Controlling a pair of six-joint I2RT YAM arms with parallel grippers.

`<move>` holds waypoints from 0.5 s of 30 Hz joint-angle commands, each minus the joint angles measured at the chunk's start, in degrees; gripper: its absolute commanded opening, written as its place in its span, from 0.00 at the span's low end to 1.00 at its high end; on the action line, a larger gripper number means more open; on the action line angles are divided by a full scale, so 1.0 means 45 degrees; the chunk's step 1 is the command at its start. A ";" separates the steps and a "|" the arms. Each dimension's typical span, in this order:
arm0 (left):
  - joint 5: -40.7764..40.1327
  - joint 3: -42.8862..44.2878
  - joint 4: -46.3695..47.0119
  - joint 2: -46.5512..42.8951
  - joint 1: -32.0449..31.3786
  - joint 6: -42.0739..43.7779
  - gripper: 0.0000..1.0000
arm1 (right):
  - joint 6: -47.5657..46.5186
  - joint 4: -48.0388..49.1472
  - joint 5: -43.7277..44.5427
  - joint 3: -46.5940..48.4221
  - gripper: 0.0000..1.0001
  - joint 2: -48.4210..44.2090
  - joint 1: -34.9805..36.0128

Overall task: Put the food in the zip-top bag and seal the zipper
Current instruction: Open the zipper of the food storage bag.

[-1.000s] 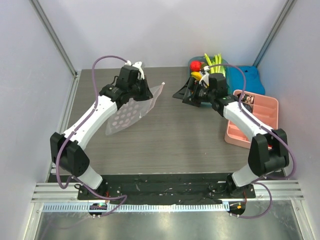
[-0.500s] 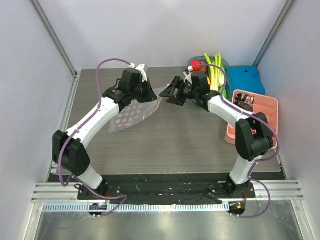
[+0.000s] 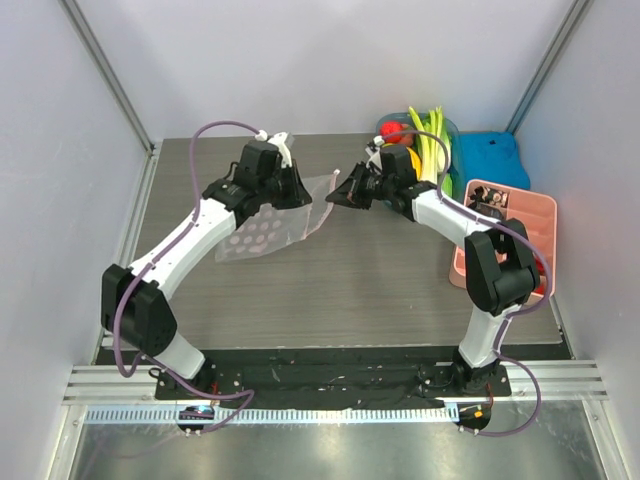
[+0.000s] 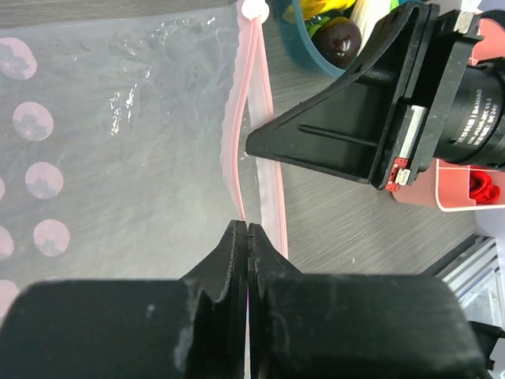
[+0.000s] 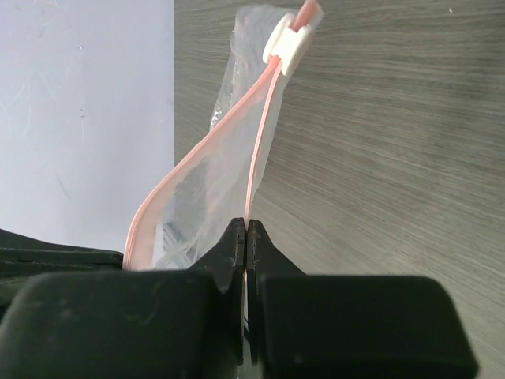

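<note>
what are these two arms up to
Both arms are holding a clear dotted bag by its mouth. The left end effector is shut on one lip of the pink zipper strip, the right end effector on the other, so the mouth is parted. The bag looks empty; the toy stalk and red fruit sit in the bowl at the back.

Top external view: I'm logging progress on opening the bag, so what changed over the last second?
The right gripper swung left, away from the teal bowl, to the mouth of the zip-top bag and is now shut on one lip of the zipper. The left gripper stayed shut on the bag's pink edge, and the food stayed in the bowl.
</note>
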 commanded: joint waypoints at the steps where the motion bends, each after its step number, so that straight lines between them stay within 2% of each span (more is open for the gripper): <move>1: -0.0632 0.0753 -0.0899 -0.0391 0.0076 0.1122 0.02 | -0.1313 -0.0010 0.0076 0.1158 0.01 -0.0630 0.0043; 3: -0.0771 0.1862 -0.1723 0.0155 0.0018 0.1574 0.17 | -0.1727 -0.0461 0.0251 0.1511 0.01 -0.0807 0.0102; 4: -0.0811 0.2179 -0.2094 0.0350 -0.0002 0.1789 0.29 | -0.1902 -0.0521 0.0272 0.1531 0.01 -0.1001 0.0122; 6: -0.0830 0.2649 -0.2741 0.0606 -0.0119 0.2181 0.39 | -0.1981 -0.0658 0.0155 0.1473 0.01 -0.1100 0.0200; 7: -0.0811 0.2844 -0.2819 0.0606 -0.0197 0.2259 0.48 | -0.2195 -0.0735 0.0135 0.1414 0.01 -0.1217 0.0277; 10: -0.0928 0.3040 -0.2820 0.0470 -0.0470 0.2455 0.63 | -0.2450 -0.0853 0.0232 0.1355 0.01 -0.1432 0.0395; 15: -0.1122 0.3392 -0.2858 0.0332 -0.0976 0.2806 0.71 | -0.2432 -0.0873 0.0311 0.1375 0.01 -0.1706 0.0591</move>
